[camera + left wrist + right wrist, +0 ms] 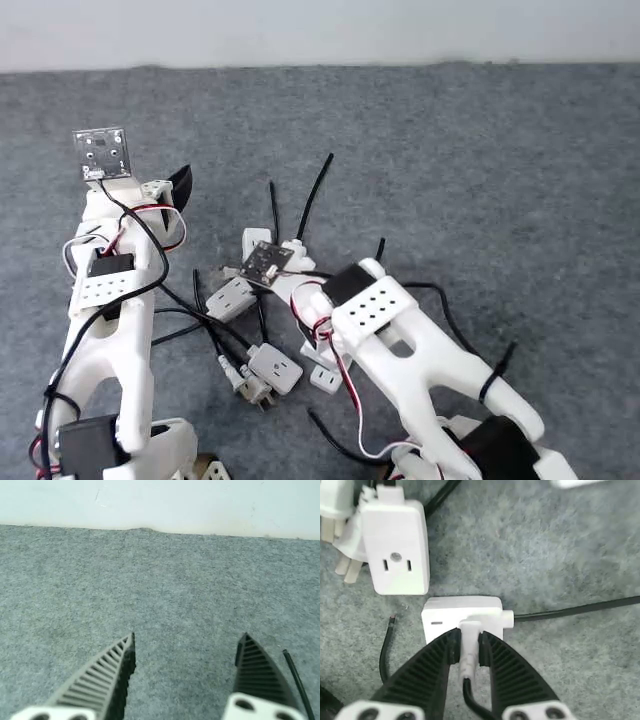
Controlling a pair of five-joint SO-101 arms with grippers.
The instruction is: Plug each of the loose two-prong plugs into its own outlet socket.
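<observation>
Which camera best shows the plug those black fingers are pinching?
The right wrist view: the right gripper pinches the white plug up close, against a white outlet block. In the high view the right arm hides it; the left wrist view faces carpet.

Black ribbed left claw (189, 636) hangs with both fingers (107, 680) spread wide apart. Right claw (469, 635), black and ribbed too, tips pinched tight on a white plastic plug (469, 660) held between them.

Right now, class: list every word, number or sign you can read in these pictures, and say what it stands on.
No text can be read anywhere.
A small grey mark on the white socket block, by the plug in the right gripper: too blurred to read.
</observation>
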